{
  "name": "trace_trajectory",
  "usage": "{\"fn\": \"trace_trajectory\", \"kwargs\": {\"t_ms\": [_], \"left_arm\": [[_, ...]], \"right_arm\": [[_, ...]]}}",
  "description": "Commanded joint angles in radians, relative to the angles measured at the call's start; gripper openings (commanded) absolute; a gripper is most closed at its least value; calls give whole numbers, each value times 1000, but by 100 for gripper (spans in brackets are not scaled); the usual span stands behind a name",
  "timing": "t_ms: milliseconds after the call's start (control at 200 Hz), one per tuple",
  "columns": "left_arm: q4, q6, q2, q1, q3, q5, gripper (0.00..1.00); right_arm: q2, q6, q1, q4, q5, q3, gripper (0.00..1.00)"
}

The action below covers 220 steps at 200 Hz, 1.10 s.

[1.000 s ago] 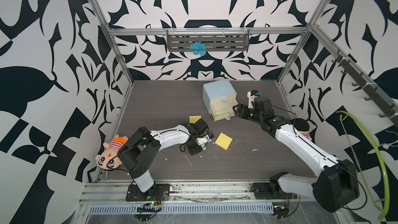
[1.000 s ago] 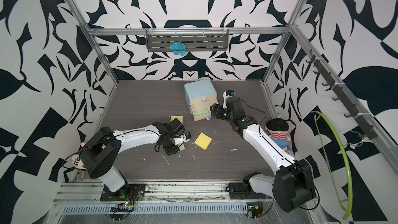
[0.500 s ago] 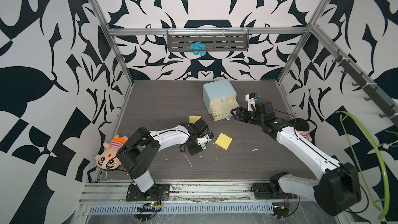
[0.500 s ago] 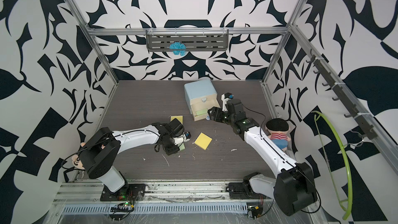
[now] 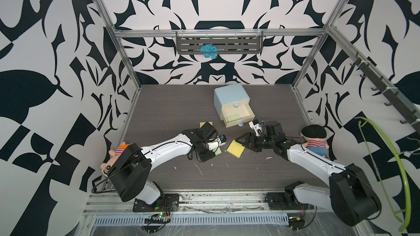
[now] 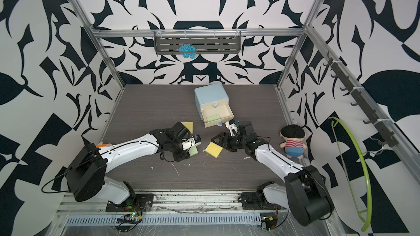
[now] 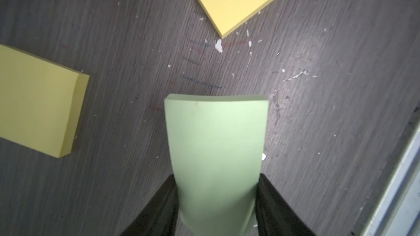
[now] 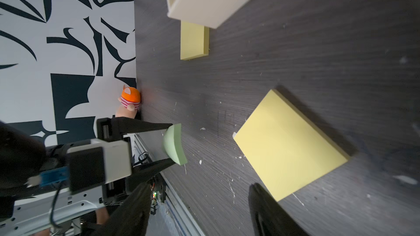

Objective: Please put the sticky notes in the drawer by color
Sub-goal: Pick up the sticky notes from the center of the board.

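Now that your right claw [image 5: 241, 143] has drawn back from the open cream drawer [image 5: 244, 111] of the pale blue desktop chest [image 5: 229, 96], it hangs with jaws spread just beside the nearer square yellow sticky-note pad [image 5: 236, 149] on the dark wood-grain bench [image 5: 172, 110]. Your left claw [image 7: 216, 178] has hardly moved. It pinches the light green sticky-note pad [image 7: 216, 137] by 2 opposite edges, bowing it, close to the bench. 1 green pad [image 5: 233, 118] already lies in that drawer, so the way in looks free for its mate. The 2nd yellow pad [image 5: 204, 124] lies partly hidden behind the left arm. Which tier stands open I cannot tell from above, though probably not the top.
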Motion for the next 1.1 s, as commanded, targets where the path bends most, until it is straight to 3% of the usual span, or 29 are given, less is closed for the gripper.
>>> {"fn": "trace_trajectory", "kwargs": {"t_ms": [0,190,335,540,780,825,900,935,1095], "left_arm": [[11,1,-36,0,25,73,56],[28,1,-68,-1,22,106,55],[29,2,-81,-1,21,110,55],[31,4,-80,-1,21,109,55],[35,8,-67,0,21,97,56],[36,9,-65,0,22,93,62],[44,9,-69,-1,20,81,84],[52,6,-76,-1,17,73,100],[154,-11,-160,0,-29,61,99]], "right_arm": [[56,91,68,213,-75,0,71],[196,188,183,429,-80,14,66],[256,220,220,486,-80,37,60],[250,212,221,456,-72,48,26],[222,205,220,418,-60,57,8],[215,193,219,397,-52,60,6],[201,156,216,333,-30,73,5],[189,126,212,278,-13,86,5],[85,25,129,73,74,121,1]]}}
